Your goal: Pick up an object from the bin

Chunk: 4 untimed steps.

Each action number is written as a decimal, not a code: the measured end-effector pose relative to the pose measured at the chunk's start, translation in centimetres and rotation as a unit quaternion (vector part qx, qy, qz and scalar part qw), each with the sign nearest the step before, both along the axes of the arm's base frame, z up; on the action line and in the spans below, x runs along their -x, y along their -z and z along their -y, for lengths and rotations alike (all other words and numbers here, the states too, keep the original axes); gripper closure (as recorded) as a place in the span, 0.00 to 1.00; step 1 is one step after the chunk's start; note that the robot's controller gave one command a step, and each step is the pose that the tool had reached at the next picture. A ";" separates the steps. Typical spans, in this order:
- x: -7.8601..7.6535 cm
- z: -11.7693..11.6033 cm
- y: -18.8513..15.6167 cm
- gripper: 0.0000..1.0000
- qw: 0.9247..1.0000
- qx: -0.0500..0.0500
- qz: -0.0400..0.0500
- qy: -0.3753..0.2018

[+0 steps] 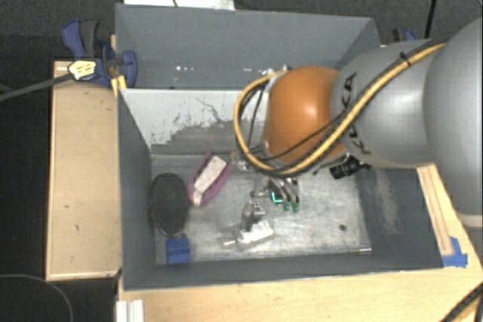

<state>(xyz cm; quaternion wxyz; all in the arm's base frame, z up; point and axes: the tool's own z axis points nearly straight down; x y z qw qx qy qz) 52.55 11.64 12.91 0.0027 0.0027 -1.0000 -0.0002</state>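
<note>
Camera view puts my hand (253, 221) low in the middle of the grey metal bin (332, 219). It hangs under my orange wrist cover (300, 113), right above a small pale silvery piece of irregular shape (247, 239) that lies on the bin floor in the lower middle of the frame. My hand looks very near that piece, perhaps touching its upper edge. I cannot tell whether my hand is wide or narrow, nor whether anything is caught in it. I judge that the piece rests on the floor and is not lifted.

My worry is that the piece is small, low and looks hard, and it lies on smooth metal. If I close off-centre it could squirt sideways or tip out, and I would come up with nothing. If I press down too far, my hand would jam against the floor.

Left of centre, a pink and white oblong block (210, 179) lies slanted just beside a dark grey oval lump (167, 203). A small blue block (178, 250) sits near the lower left corner. All three are apart from my hand, so I should only knock them if I drift left. The yellow cable loop (243, 133) at my wrist appears close to the pink block's upper end and might brush it.
</note>
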 end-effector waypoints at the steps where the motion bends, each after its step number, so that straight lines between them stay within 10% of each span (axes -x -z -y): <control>1: -5.1 -3.2 1.5 0.00 1.000 -0.001 0.005 0.009; 2: -6.6 -5.7 5.7 0.00 0.993 -0.001 0.003 -0.121; 3: -6.8 -5.6 5.6 1.00 0.993 -0.001 0.005 -0.119; 4: -6.1 -6.9 -10.3 1.00 0.989 -0.001 0.007 -0.146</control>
